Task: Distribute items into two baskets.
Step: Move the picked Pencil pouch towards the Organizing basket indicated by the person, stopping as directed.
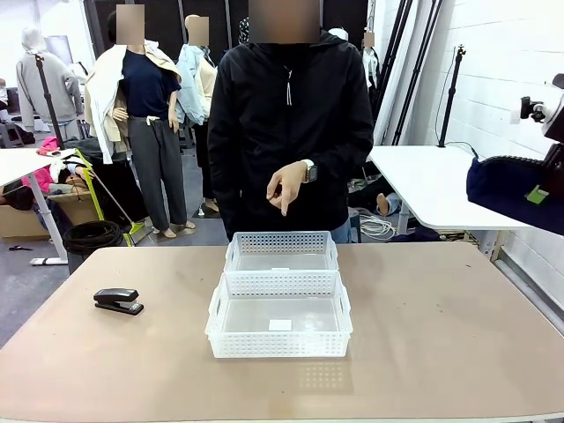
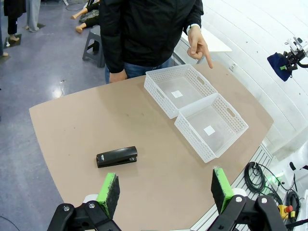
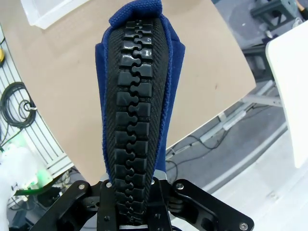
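High over the table's right edge: navy zip pouch (image 1: pixel 511 187), pinched by one end in the right gripper (image 3: pixel 134 191). Jaws closed tight on the fabric, chunky black zip facing the wrist camera. Hangs in the air, well apart from both baskets.

On the tabletop (image 1: pixel 441 335), centre: two white perforated baskets set end to end and touching, with a white label on each floor. Nearer basket (image 1: pixel 279 345) slightly larger, farther basket (image 1: pixel 282 241) toward the person.

Black stapler (image 1: pixel 118 300) lying flat near the table's left side, well apart from the baskets.

Left gripper (image 2: pixel 164 190) held high above that side, green pads spread wide, nothing between them.

Beyond the farther basket: person's hand (image 1: pixel 286 187), index finger pointing down, watch on the wrist.
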`<state>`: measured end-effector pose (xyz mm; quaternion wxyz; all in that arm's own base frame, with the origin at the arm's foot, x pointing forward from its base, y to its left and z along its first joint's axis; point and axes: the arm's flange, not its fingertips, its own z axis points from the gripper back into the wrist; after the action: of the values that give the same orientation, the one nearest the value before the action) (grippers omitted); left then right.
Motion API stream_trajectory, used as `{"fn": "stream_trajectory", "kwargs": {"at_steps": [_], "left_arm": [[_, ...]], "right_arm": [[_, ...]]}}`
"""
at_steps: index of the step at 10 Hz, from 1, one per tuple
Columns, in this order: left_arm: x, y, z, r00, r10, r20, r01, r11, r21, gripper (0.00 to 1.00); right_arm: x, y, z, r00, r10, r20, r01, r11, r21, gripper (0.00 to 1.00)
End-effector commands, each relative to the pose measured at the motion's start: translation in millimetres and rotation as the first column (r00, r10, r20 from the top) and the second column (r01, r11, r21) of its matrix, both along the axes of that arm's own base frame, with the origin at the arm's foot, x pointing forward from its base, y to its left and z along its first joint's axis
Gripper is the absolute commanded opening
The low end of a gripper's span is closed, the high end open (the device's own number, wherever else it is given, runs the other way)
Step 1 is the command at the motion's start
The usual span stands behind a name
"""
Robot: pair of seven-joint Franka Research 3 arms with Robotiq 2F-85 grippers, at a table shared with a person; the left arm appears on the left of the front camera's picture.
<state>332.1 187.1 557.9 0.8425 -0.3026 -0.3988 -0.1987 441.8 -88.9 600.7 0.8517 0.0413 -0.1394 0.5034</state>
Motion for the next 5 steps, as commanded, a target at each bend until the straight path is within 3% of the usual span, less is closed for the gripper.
{"fn": "stream_trajectory", "kwargs": {"at_steps": [1, 5], "left_arm": [[0.5, 1.0, 0.0, 1.0, -0.005, 0.022, 0.006, 1.0, -0.014, 1.0], [0.5, 1.0, 0.0, 1.0, -0.005, 0.022, 0.006, 1.0, -0.014, 1.0]], "right_arm": [[2.9, 1.0, 1.9, 1.0, -0.003, 0.002, 0.003, 1.0, -0.006, 0.0], [2.9, 1.0, 1.9, 1.0, -0.003, 0.002, 0.003, 1.0, -0.006, 0.0]]}}
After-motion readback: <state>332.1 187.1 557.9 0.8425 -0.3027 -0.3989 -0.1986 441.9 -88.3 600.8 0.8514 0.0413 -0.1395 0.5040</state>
